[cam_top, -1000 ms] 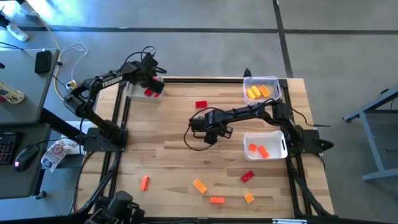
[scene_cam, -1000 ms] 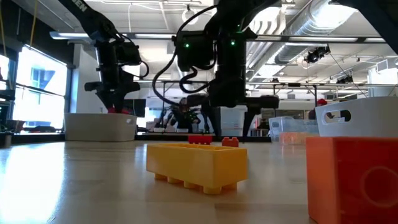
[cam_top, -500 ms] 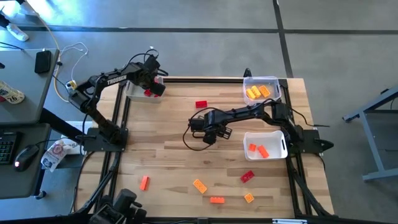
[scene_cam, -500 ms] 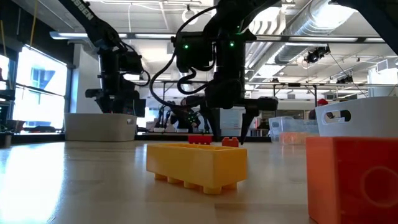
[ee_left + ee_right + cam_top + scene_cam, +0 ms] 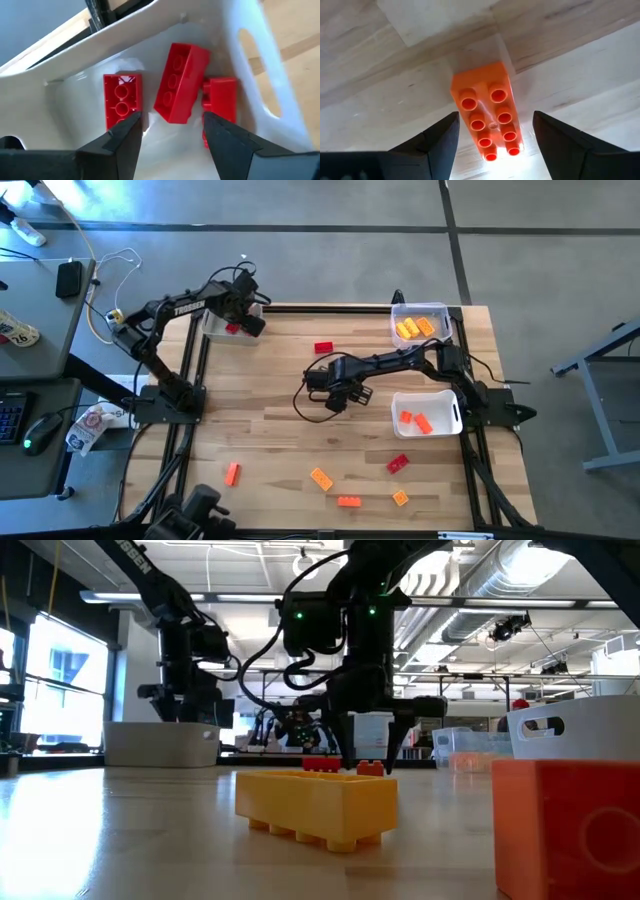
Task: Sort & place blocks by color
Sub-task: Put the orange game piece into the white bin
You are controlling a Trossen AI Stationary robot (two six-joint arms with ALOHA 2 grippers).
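Note:
My left gripper [image 5: 172, 120] hangs open over the white bin [image 5: 214, 331] at the table's far left corner. Three red blocks lie on the bin's floor [image 5: 122, 97] [image 5: 180, 82] [image 5: 220, 100]. My right gripper [image 5: 495, 117] is open at the middle of the table [image 5: 340, 395], pointing down. An orange block [image 5: 487, 120] lies flat on the wood, studs up, with one finger on either side of it and apart from it. In the high view the gripper hides this block; in the low view the orange block [image 5: 370, 768] shows between the fingertips.
A clear bin [image 5: 441, 308] with yellow-orange blocks stands at the far right corner, and a white bin [image 5: 452, 414] with orange blocks sits right of my right gripper. One loose red block [image 5: 323, 348] lies far of centre. Several red and orange blocks [image 5: 320, 478] lie scattered near the near edge.
My left gripper has come down a little over the white bin. My right gripper has come down toward the orange block, so its fingertips now stand close to the table on either side of it.

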